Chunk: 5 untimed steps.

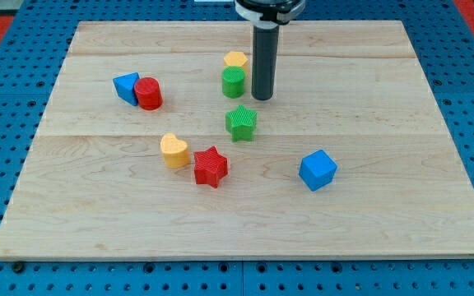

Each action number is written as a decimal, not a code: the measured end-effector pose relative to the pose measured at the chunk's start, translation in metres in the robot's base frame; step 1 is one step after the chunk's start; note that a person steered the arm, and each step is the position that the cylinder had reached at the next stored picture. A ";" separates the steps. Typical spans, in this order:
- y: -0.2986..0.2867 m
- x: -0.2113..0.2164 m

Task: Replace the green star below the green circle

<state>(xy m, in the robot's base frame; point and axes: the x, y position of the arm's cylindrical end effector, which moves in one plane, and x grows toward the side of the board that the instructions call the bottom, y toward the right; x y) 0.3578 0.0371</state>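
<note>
My tip (262, 98) rests on the wooden board (369, 222), in the upper middle of the view, at the lower end of the dark rod (263, 62). I carry no fingers or jaws, so nothing is grasped, clenched or released; the rod is a plain pusher. The tip stands just to the view's right of the green circle (234, 82) and is not touching it. The green star (241, 122) lies below the green circle in the view, near it but apart, and sits below and slightly left of my tip, also without contact. A yellow block (236, 59), whose shape looks six-sided, touches the top side of the green circle. At the view's left, a blue block (126, 86) and a red cylinder (149, 94) stand pressed together. Lower down, a yellow heart (174, 151) sits just beside a red star (211, 167). A blue cube (318, 170) stands alone toward the view's lower right, well apart from the others.
</note>
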 end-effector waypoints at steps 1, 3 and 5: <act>-0.020 -0.028; -0.128 -0.015; -0.007 0.022</act>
<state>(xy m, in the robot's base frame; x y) 0.3797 0.0297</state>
